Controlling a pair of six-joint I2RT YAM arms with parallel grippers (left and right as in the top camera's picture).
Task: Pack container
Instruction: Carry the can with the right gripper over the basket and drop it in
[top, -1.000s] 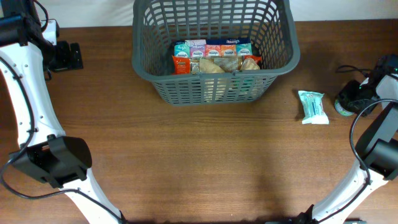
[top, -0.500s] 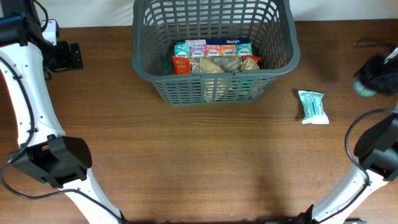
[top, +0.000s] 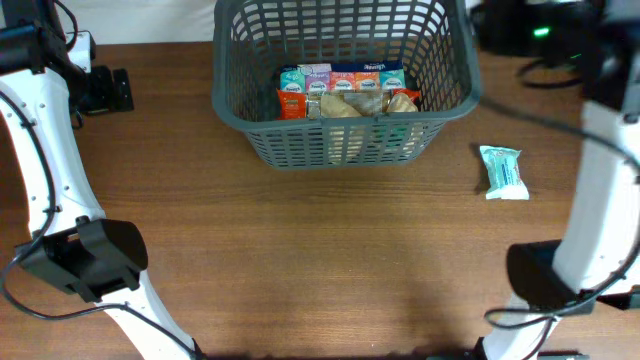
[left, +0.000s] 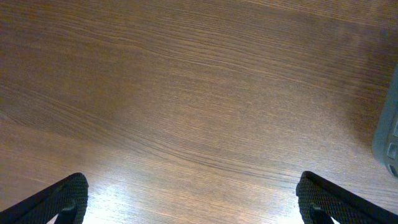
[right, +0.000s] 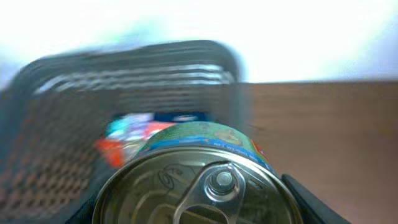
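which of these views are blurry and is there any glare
Right wrist: the basket is smeared by motion blur, while the can up close is sharper. Overhead: only the right arm is blurred; the rest is crisp. Left wrist: sharp, with a pale glare patch on the table near the bottom edge.

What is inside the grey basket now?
In the basket: a row of colourful packets, with tan bags before them. Anything beneath is covered.

The brown wood-grain desk (top: 300, 250) carries 2 things: the dark grey container (top: 340, 146) at the middle of the far edge, and a teal packet (top: 502, 171) near the right edge.
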